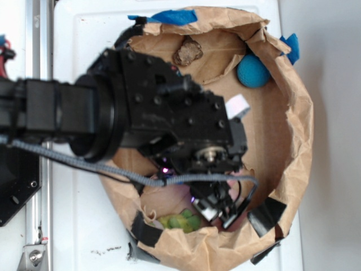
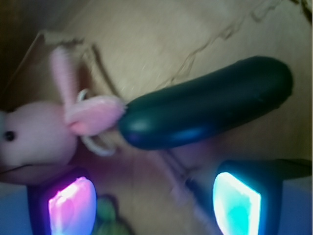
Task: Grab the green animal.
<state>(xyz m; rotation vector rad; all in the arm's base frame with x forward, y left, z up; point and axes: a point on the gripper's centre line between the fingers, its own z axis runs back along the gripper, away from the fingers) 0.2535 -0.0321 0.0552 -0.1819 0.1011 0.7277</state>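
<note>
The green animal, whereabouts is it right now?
In the exterior view the green animal lies at the bottom edge of the paper bag, just left of the gripper; the wrist view shows only its top.

Green animals: you have one
Pink bunnies: you see one
Dark green cucumbers: one
Blue balls: one
Brown lumps: one
Paper bags: one
</note>
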